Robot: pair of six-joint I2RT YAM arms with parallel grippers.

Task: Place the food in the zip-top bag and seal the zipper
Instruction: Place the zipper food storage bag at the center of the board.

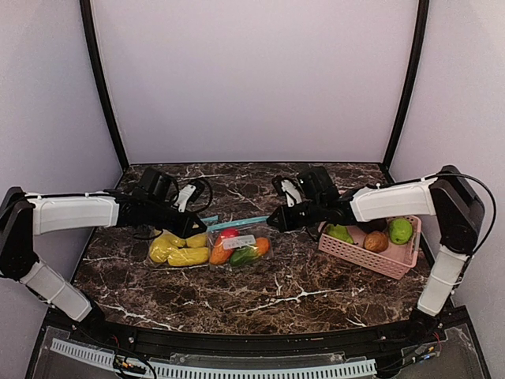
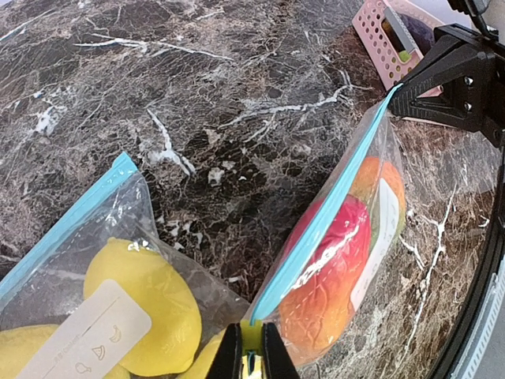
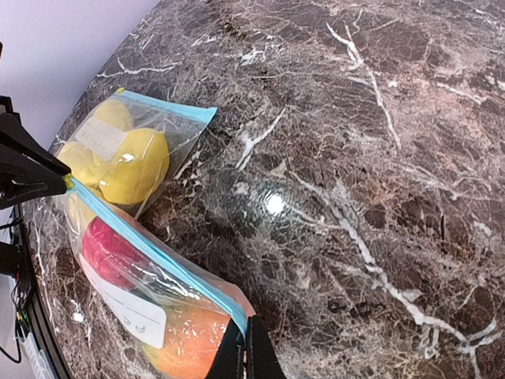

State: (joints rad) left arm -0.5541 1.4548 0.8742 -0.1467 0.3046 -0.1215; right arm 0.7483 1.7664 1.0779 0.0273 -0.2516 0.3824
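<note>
Left gripper [image 2: 251, 343] and right gripper [image 3: 243, 346] clamp tight on opposite ends of the zip-top bag [image 3: 126, 309], glossy red-orange food [image 2: 335, 245] inside.

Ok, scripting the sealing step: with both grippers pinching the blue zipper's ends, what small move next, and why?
Probably slide the right gripper along the blue zipper of the clear plastic bag toward the left gripper: each pinches one taut end, and red and orange fruit is inside.

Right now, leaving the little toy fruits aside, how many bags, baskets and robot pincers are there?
Clear zip-top plastic bags with blue zippers: 2 (yellow-fruit bag, mixed-fruit bag)
Pink slatted plastic basket: 1
Black robot pincers: 2 (left pincer, right pincer), both shut on the mixed-fruit bag's zipper
Total: 5
</note>
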